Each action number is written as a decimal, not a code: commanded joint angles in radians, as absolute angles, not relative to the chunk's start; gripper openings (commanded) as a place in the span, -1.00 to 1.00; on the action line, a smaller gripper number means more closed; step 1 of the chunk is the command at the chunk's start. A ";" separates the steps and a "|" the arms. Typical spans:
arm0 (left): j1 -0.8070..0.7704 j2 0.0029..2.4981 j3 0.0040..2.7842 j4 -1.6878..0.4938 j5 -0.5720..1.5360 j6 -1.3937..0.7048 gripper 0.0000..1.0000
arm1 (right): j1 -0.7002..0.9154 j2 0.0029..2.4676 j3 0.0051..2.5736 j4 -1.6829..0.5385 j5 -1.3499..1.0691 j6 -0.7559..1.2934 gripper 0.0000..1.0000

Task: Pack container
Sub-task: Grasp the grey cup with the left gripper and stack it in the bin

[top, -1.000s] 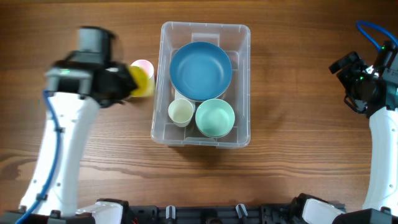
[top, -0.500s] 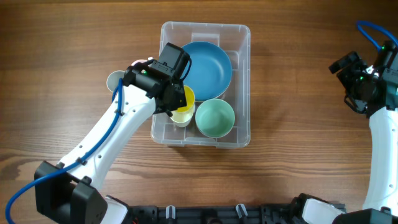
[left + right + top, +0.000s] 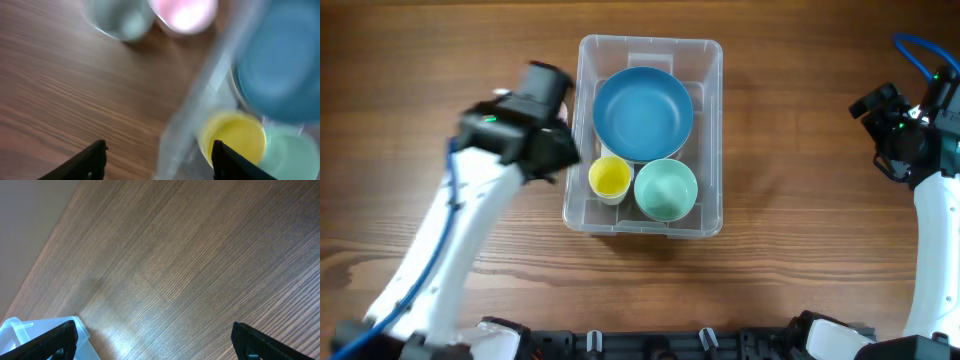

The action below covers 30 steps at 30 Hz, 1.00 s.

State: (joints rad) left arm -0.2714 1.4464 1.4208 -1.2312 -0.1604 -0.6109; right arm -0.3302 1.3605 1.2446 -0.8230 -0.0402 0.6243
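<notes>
Container (image 3: 708,135) sat mid-table, long axis running far to near. My left gripper (image 3: 160,157) hung just left of its left wall, fingers spread wide with nothing between them. My right gripper (image 3: 155,342) was also spread and empty, well apart at the right edge, so the left arm was the nearer one.

Inside: blue bowl (image 3: 643,113) at the far end, yellow cup (image 3: 610,177) and green bowl (image 3: 666,188) side by side at the near end.

Outside the wall, ahead of my left fingers, were a pink cup (image 3: 185,12) and a grey cup (image 3: 117,20), hidden under the arm from overhead. I judged one of them the next pick.

Bin was clear plastic with a rounded rim. The crockery was smooth, round and matte. The table (image 3: 800,250) was wood-grain. The left wrist view was blurred.
</notes>
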 commanded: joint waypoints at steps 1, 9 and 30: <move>-0.051 1.411 1.435 -1.211 -0.192 -0.603 0.36 | -0.329 1.364 1.249 -0.820 -0.030 0.632 1.00; 0.131 1.655 1.361 -0.986 0.007 -0.527 0.27 | -0.329 1.364 1.249 -0.820 -0.030 0.631 1.00; 0.173 1.738 1.390 -1.039 -0.062 -0.505 -0.92 | -0.329 1.364 1.249 -0.820 -0.030 0.632 1.00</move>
